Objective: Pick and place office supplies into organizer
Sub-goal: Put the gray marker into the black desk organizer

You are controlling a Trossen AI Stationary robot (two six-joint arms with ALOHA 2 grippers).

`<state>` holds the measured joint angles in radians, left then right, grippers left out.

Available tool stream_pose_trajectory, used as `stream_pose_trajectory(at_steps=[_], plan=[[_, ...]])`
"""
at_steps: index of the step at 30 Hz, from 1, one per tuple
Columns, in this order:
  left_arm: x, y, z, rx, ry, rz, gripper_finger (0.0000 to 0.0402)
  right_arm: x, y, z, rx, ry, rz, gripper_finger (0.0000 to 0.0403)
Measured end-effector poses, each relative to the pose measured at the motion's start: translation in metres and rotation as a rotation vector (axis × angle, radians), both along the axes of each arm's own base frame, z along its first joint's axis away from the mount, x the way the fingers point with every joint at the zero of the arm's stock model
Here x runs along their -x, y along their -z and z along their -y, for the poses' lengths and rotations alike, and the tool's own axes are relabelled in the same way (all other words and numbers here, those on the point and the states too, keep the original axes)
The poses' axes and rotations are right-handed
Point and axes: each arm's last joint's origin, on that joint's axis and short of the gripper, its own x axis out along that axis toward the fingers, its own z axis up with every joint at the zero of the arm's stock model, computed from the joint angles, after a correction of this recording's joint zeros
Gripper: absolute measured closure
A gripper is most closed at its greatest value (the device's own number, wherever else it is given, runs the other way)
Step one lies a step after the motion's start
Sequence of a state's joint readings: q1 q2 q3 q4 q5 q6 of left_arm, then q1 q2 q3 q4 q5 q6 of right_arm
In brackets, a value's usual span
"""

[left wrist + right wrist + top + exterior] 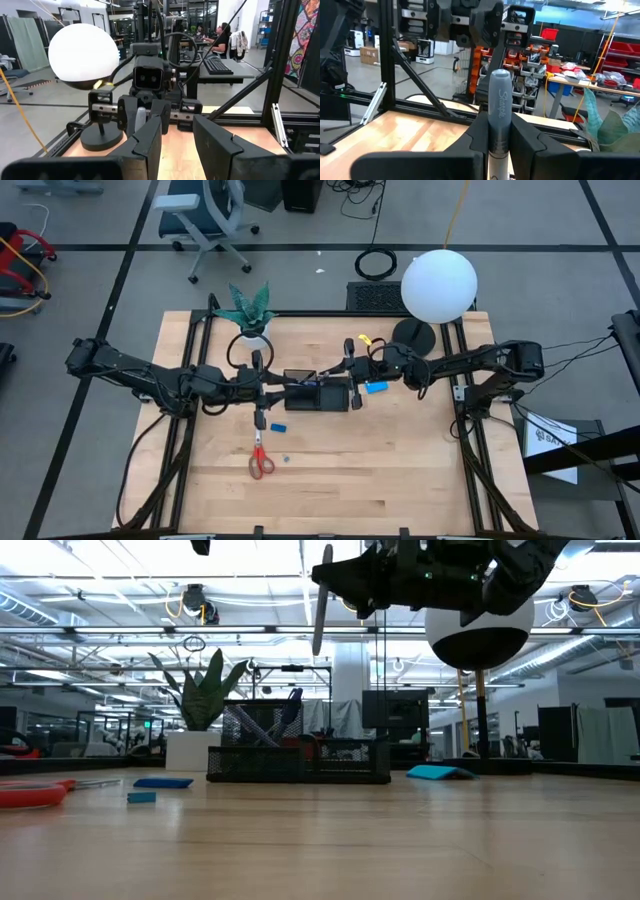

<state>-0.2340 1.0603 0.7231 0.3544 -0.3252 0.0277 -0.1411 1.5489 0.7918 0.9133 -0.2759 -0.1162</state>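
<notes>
You have the organizer mid-table, with the plant far-left of it and the lamp base far-right. The note pad lies just right of the organizer; the scissors lie near-left, a tiny block between them and the organizer.

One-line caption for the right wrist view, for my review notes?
Right gripper jaws shut on a grey marker held upright, facing the left gripper above the wooden table.
</notes>
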Motion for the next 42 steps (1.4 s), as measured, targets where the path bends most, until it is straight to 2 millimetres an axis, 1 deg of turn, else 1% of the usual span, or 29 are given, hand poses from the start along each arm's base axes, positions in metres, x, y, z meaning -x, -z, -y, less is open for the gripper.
stream_pose_trajectory(at_steps=[5,8,14,19,24,30,39,42], plan=[[0.000,0.000,0.000,0.003,0.000,0.001,0.0282,-0.006,0.008,0.005,-0.026,-0.034,0.048,0.0367],[0.000,0.000,0.000,0.004,0.000,0.001,0.0282,-0.008,0.012,0.010,-0.036,-0.031,0.047,0.0367],[0.000,0.000,0.000,0.005,0.000,0.001,0.0282,-0.008,0.021,0.027,-0.053,0.007,0.035,0.0367],[0.000,0.000,0.000,0.006,0.000,0.001,0.0282,-0.004,0.021,0.044,-0.060,0.031,0.036,0.0367],[0.000,0.000,0.000,0.006,0.000,0.001,0.0282,-0.002,0.019,0.052,-0.080,0.034,0.050,0.0367],[0.000,0.000,0.000,0.004,-0.005,0.002,0.0282,-0.002,0.019,0.055,-0.078,0.040,0.050,0.0367],[0.000,0.000,-0.001,0.006,-0.024,0.003,0.0282,-0.023,0.028,0.047,-0.092,0.001,0.028,0.0367],[0.000,0.000,-0.001,0.007,-0.023,0.002,0.0282,-0.027,0.037,0.045,-0.101,-0.006,-0.001,0.0367]])
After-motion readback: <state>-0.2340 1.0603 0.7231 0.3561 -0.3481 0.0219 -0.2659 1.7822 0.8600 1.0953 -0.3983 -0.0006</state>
